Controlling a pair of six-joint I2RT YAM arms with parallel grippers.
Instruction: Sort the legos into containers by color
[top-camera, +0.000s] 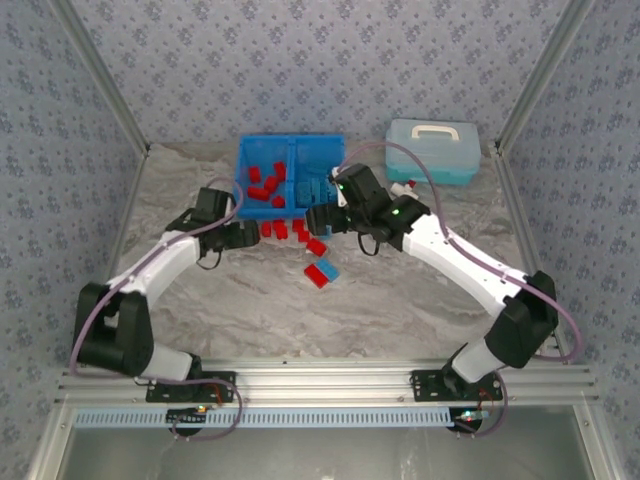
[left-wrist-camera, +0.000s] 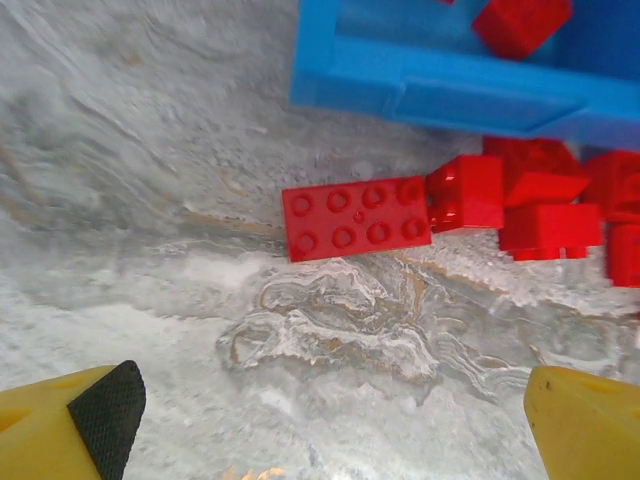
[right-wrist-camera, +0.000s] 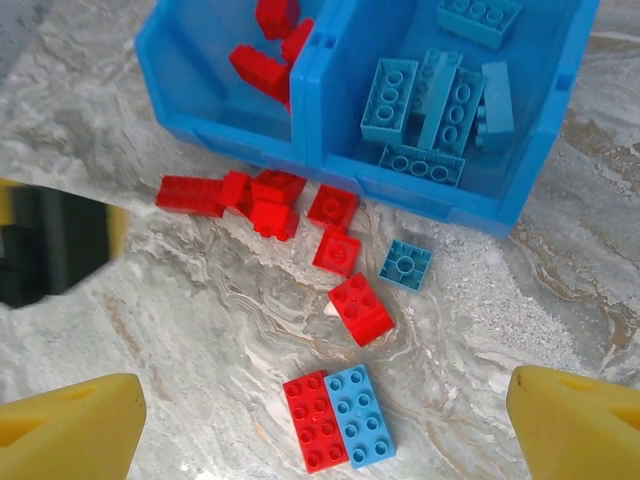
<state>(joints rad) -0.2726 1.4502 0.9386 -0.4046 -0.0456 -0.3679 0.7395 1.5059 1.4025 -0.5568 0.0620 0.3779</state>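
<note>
Overhead and close wrists, legos (right-wrist-camera: 358, 308) shared

Flat red lego (left-wrist-camera: 357, 218) on marbled table (left-wrist-camera: 150, 200), more red legos (left-wrist-camera: 540, 205) touching it, blue bin (left-wrist-camera: 450, 90) behind, left pincer (left-wrist-camera: 330, 420) spread wide

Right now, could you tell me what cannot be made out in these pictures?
Top view: the right arm covers the bin's right front corner and whatever lies there.
Left wrist: the top and right edges cut off the bin and the red legos.
Right wrist: a dark shape at left is too blurred to identify.
</note>
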